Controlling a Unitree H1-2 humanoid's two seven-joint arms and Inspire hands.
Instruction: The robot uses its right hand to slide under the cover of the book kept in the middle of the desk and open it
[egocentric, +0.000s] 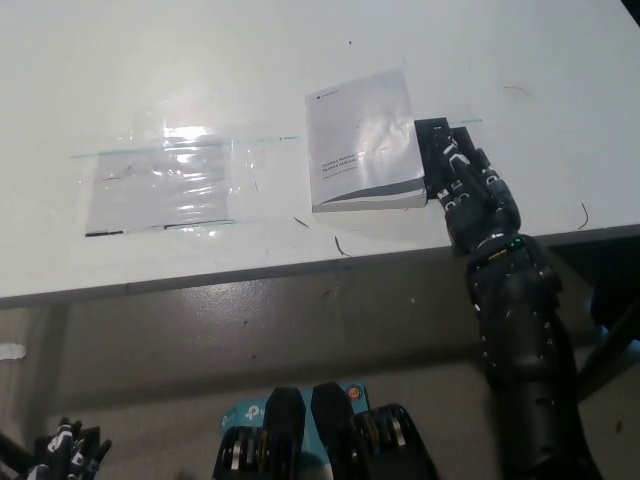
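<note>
A closed book (364, 142) with a white and grey cover lies flat in the middle of the white desk (300, 50). Just to its right my black right hand (474, 200) rests flat and open on the desk, fingers stretched forward over a black pad (440, 150) beside the book's right edge. The fingertips (447, 148) are close to that edge; I cannot tell if they touch it. My left hand (68, 447) hangs low at the bottom left, below the desk, mostly out of the picture.
A clear plastic sheet (165, 185) lies taped on the desk left of the book. The desk's front edge (300, 265) runs across the middle of the view, with grey floor below it.
</note>
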